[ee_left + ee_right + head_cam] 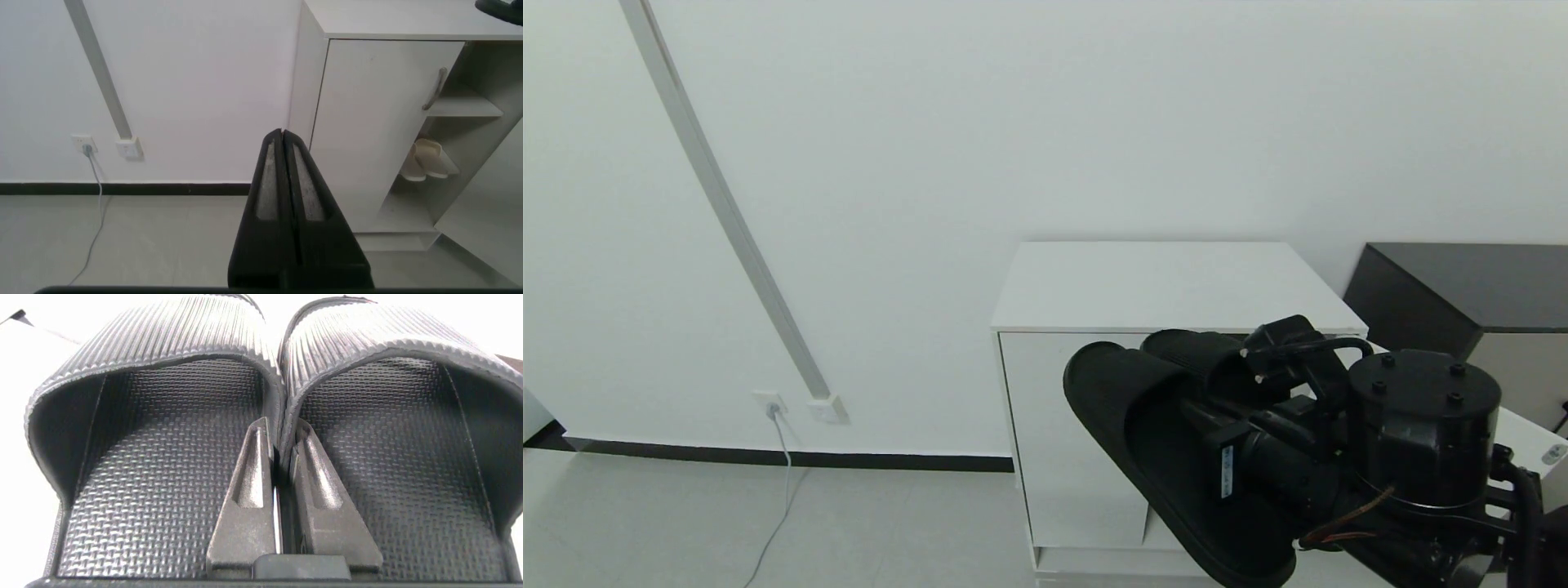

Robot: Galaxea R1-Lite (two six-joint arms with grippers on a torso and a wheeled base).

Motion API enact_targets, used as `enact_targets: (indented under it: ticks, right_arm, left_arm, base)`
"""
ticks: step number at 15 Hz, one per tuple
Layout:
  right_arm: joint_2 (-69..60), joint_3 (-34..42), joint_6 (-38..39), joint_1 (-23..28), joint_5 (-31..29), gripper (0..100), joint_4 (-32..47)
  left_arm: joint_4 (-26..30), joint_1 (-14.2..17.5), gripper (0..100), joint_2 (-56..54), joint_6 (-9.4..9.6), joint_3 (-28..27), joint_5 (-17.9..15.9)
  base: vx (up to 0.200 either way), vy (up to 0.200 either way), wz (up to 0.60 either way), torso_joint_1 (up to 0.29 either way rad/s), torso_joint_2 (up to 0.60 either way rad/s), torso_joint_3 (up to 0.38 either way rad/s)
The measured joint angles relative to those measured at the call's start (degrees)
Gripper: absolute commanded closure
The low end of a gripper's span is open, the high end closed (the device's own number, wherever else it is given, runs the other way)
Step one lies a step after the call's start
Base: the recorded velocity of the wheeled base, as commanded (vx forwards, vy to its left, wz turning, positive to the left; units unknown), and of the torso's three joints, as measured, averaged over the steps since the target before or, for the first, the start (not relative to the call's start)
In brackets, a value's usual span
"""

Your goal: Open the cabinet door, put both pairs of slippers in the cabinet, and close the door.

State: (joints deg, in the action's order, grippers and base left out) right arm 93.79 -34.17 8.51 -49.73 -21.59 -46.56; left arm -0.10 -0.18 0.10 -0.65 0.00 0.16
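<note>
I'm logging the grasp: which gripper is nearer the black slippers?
Right. The right gripper is shut on the black slippers, pinching their inner edges together. The left gripper is shut on nothing, apart from them, facing the cabinet.

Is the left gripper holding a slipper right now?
No, the left gripper has its fingers pressed flat together, nothing between them; the right gripper holds the black slippers.

A grey conduit (727, 214) ran down the white wall (1013, 122) toward a socket (769, 403), whose cable (783, 482) trailed onto the grey floor (645, 523).
</note>
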Motion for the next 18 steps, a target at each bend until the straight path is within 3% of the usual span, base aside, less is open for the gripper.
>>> enact_targets:
  ticks: [16, 18]
  right_arm:
    - [0.11, 0.35, -0.02, -0.07, -0.2, 100, 0.0]
    - [0.15, 0.55, -0.09, 0.0, -0.2, 100, 0.02]
  left_arm:
    - [0.0, 0.0, 100, 0.0, 0.35, 0.0, 0.0]
    - [0.0, 0.0, 100, 0.0, 0.32, 0.0, 0.0]
  base:
    - [0.0, -0.188, 0.0, 0.003, 0.0, 0.002]
    - [0.0, 0.0, 0.0, 0.0, 0.0, 0.0]
